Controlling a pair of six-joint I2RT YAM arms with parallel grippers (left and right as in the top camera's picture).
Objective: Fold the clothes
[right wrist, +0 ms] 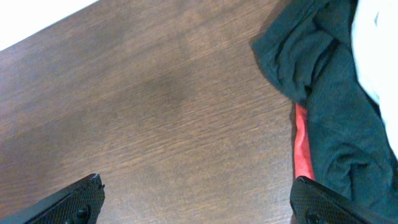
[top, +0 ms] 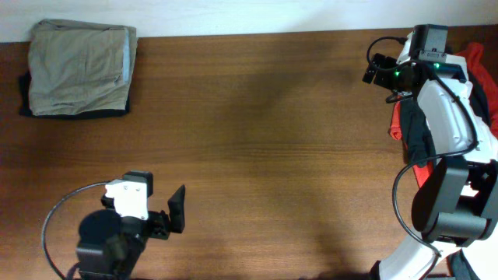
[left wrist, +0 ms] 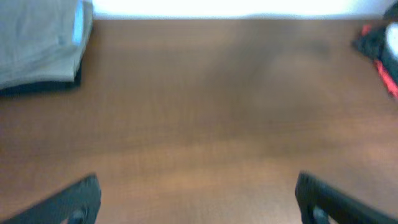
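Waiting at the table's (top: pixel 264 140) right edge is the unfolded heap (right wrist: pixel 336 124), a dark garment lying over a red one (right wrist: pixel 301 152) with a white one (right wrist: pixel 376 43) beside it. At the table's far left corner the khaki trousers (top: pixel 78 66) lie folded on something black (top: pixel 25 105). The left gripper (left wrist: pixel 198 202) and right gripper (right wrist: pixel 196 202) both hang with fingers wide apart, holding nothing. The dark cloth looks light and limp and will likely drape, so a pinch at its corner nearest the table's middle seems best.
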